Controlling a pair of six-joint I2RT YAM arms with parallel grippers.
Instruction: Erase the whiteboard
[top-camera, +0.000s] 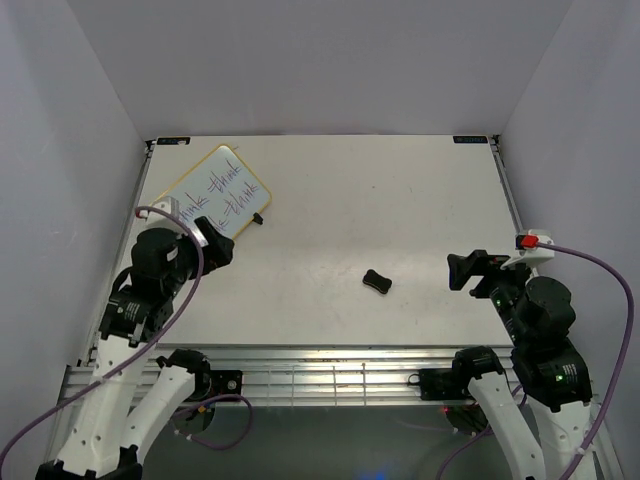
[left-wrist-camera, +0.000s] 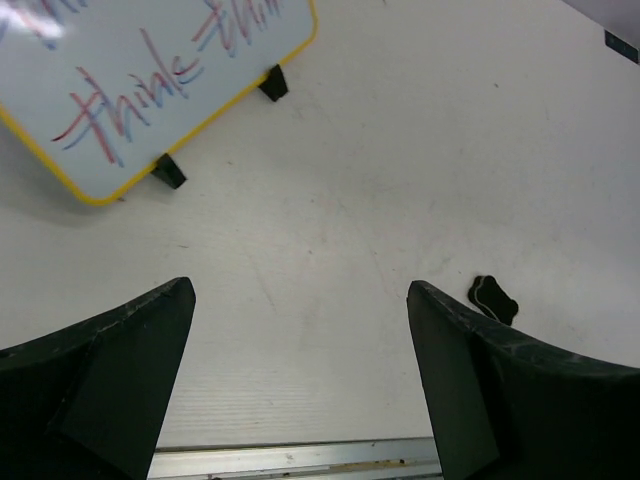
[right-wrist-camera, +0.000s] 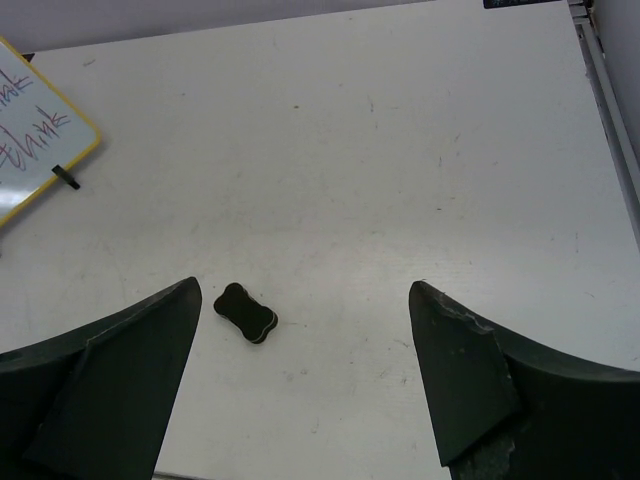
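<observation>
My left pincer (left-wrist-camera: 300, 290) and right pincer (right-wrist-camera: 305, 285) gape apart, empty. The yellow-framed rectangular white board (top-camera: 215, 190) bears red-purple handwriting. A small black eraser block (right-wrist-camera: 245, 313) lies well apart.

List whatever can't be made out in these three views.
- Top view: the yellow-framed rectangular whiteboard has its near corner hidden behind the left end effector; its red-purple writing is too small to read.
- Left wrist view: top and left edges crop the board.
- Right wrist view: left edge crops it.
- Small black eraser block: underside unseen.
</observation>
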